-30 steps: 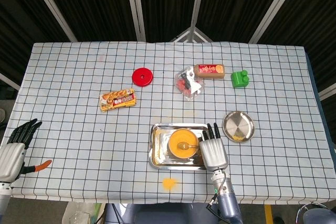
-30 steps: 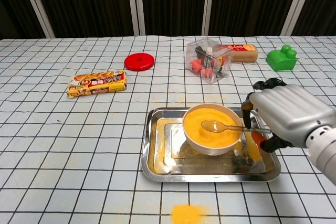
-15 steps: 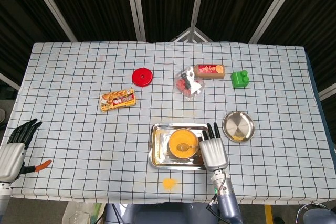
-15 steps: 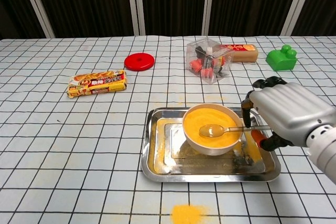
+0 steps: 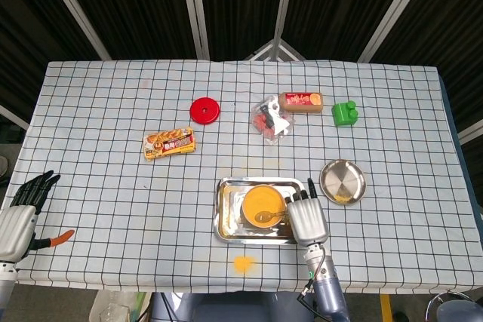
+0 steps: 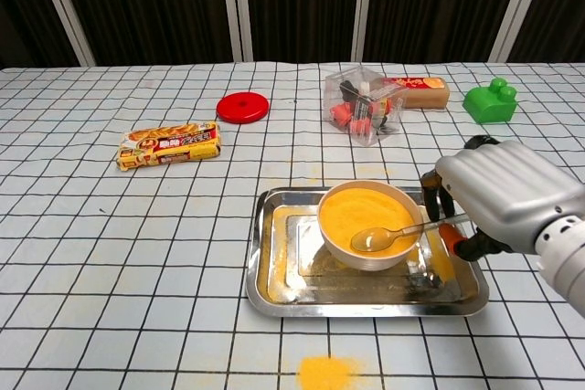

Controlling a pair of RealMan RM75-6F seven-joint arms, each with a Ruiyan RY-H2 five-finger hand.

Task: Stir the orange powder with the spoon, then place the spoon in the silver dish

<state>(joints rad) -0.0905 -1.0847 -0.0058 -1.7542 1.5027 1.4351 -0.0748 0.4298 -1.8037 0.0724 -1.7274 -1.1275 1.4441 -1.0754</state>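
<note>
- The right hand [image 6: 498, 203] pinches the spoon [image 6: 388, 237] by its handle, keeping the scoop low in the orange powder [image 6: 366, 212] to stir.
- The bowl [image 6: 366, 253] sits in a tray [image 6: 265, 271], likely to catch spills.
- The silver dish [image 5: 343, 181] waits just beside the tray.
- The left hand [image 5: 19, 213] idles with fingers spread.

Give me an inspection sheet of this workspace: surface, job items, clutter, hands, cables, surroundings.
Surface: white grid-check tablecloth, with an orange powder spill near the front edge.
Job items: white bowl of orange powder on a steel tray; clear plastic spoon with its bowl in the powder; round silver dish right of the tray, some orange powder in it.
Clutter: red round lid, yellow snack pack, clear plastic box, orange-brown packet, green toy block.
Hands: right hand holds the spoon handle; left hand idle at the table's edge, fingers apart.
Cables: thin cable beside the right forearm.
Surroundings: dark panels with pale bars.
</note>
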